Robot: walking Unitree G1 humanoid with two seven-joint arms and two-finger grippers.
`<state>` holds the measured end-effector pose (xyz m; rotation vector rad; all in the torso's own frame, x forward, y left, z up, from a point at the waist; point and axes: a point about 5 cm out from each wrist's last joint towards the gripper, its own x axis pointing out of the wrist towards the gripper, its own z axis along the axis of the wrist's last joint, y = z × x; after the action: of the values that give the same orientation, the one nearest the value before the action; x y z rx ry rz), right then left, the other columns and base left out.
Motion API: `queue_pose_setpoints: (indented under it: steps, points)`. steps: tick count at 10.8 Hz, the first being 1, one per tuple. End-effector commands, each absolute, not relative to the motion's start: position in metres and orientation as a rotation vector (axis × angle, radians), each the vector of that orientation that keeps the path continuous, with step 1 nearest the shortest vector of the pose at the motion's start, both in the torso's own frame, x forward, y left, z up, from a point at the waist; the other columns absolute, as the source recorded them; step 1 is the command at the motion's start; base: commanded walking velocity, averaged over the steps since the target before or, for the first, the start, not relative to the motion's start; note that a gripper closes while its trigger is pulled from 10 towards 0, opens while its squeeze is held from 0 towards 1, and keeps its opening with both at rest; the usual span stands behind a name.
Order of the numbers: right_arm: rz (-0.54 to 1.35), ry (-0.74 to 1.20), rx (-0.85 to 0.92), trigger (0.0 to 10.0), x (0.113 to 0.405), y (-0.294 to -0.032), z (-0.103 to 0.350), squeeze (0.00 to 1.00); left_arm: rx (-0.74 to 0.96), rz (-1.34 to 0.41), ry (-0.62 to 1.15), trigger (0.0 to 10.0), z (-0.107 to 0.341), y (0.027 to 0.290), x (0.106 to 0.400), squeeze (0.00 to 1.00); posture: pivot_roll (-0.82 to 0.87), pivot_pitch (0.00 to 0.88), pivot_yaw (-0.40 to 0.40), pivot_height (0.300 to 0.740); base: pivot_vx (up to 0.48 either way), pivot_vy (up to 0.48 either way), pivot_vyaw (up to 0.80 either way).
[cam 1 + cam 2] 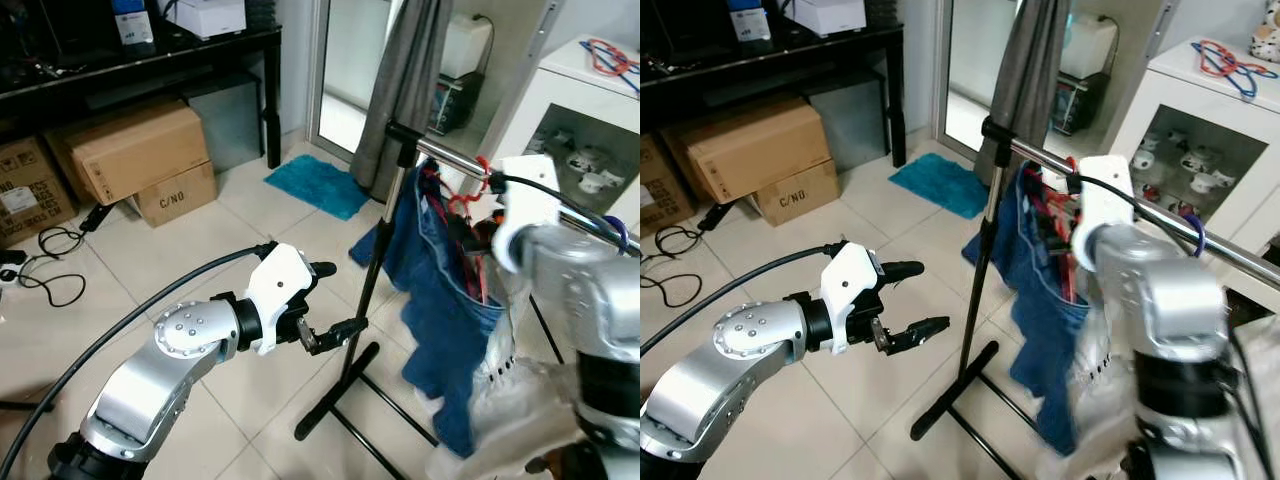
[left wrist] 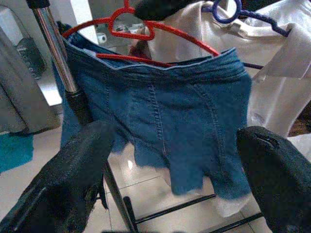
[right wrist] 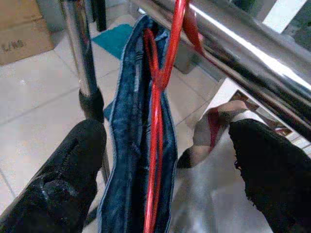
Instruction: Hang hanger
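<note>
Left gripper (image 1: 330, 300), lower centre of frame: jaws spread, empty, pointed toward the rack post. Right gripper (image 3: 165, 160), right: jaws spread astride the red hanger (image 3: 160, 97), nearer arm. Hanger hooked over the steel rail (image 3: 243, 53), carrying denim shorts (image 2: 165, 126), plane crosswise to rail.

Seen from the head, forward and down, twice over (one stereo pair, the right eye shifted slightly): tiled floor (image 1: 150, 260), clothes rack (image 1: 375, 255), denim shorts (image 1: 440, 300), cardboard boxes (image 1: 130, 150) farther back. From the left wrist, along its own black fingers (image 2: 73, 179), close and square to the shorts' flat face and the red hanger (image 2: 146, 29). From the right wrist, closer still, just beneath the chrome rail (image 3: 252, 63), edge-on to the same shorts and hanger. Shared by all four: rack upright, shorts, red hanger.
</note>
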<state>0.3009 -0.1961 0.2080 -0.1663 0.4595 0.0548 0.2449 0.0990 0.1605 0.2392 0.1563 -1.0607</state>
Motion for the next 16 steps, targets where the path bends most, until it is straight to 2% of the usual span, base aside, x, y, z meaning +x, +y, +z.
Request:
queue_pose_setpoints:
  steps: [1,6,7,8,9,14,16]
  points:
    - [0.057,0.452,-0.166,10.0,0.294,-0.202,0.215,0.00,0.253,-1.059,0.157,10.0,0.161,0.098,0.247,0.56,0.03,0.000,-0.066,0.740,0.000,0.000,0.00]
    - [0.060,0.524,-0.082,10.0,0.307,-0.184,0.191,0.00,0.263,-1.091,0.159,10.0,0.158,0.093,0.250,0.52,0.01,0.000,-0.051,0.740,0.000,0.000,0.00]
    - [0.067,0.534,-0.070,6.1,0.310,-0.182,0.187,0.00,0.262,-1.084,0.158,10.0,0.158,0.093,0.251,0.52,0.01,0.000,-0.054,0.740,0.000,0.000,0.00]
    - [0.063,0.534,-0.061,2.7,0.313,-0.182,0.186,0.00,0.262,-1.083,0.158,10.0,0.158,0.093,0.251,0.51,0.01,0.000,-0.054,0.740,0.000,0.000,0.00]
    - [0.042,0.529,-0.040,0.0,0.319,-0.182,0.185,0.00,0.261,-1.081,0.159,10.0,0.158,0.094,0.250,0.51,0.02,0.000,-0.059,0.740,0.000,0.000,0.00]
    - [-0.004,0.480,-0.046,0.0,0.331,-0.184,0.188,0.00,0.264,-1.080,0.160,10.0,0.159,0.093,0.250,0.49,0.02,0.000,-0.063,0.740,0.000,0.000,0.00]
    - [-0.005,0.466,-0.043,0.0,0.332,-0.184,0.190,0.00,0.263,-1.080,0.158,10.0,0.159,0.093,0.250,0.44,0.02,0.000,-0.062,0.740,0.000,0.000,0.00]
